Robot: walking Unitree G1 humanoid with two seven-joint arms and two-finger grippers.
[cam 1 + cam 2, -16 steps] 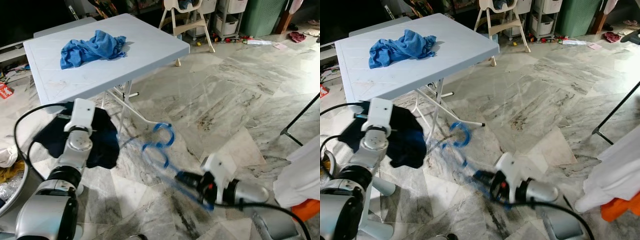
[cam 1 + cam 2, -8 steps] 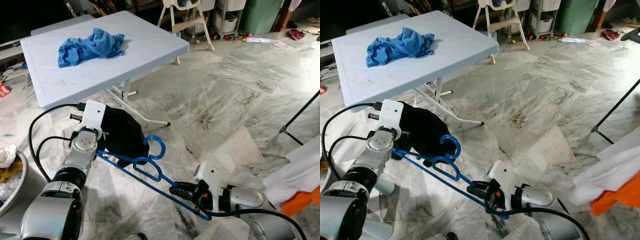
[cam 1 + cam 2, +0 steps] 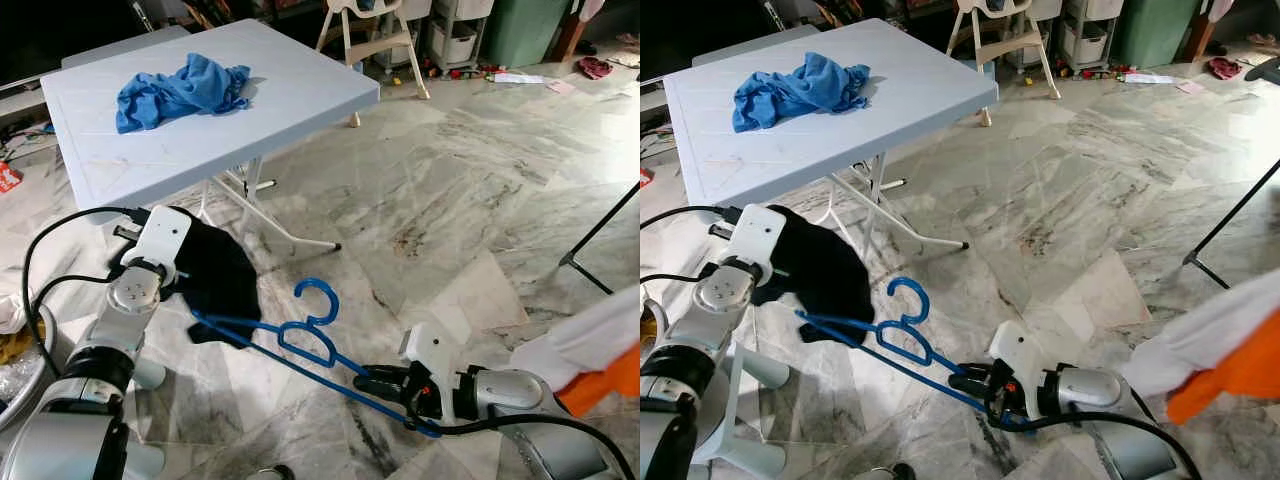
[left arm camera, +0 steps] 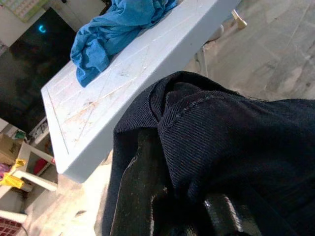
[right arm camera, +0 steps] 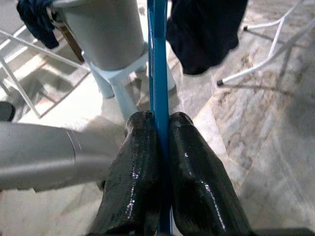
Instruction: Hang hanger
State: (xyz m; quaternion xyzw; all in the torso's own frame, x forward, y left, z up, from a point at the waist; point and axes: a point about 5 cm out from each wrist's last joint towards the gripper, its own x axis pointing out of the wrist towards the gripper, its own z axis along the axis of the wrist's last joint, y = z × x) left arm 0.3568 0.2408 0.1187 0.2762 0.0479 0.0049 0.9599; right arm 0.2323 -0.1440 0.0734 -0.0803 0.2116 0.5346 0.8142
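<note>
The right gripper [image 5: 158, 142] pinches the blue hanger [image 3: 300, 345] high over open marble floor [image 3: 450, 200]. The left gripper [image 3: 185, 275] clamps the dark garment [image 3: 220, 280] beside the table [image 3: 300, 90] edge.

Silver arms, black cables, white wrist housings

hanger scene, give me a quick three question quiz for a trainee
1. True or false: the right gripper is shut on the blue hanger.
2. What does the left gripper hold? A) blue cloth B) dark garment C) nothing
3. Fill in: the blue cloth lies on the ____.

Key
1. True; its fingers pinch the hanger's bar.
2. B, the dark garment, hanging beside the table.
3. Table.
</note>
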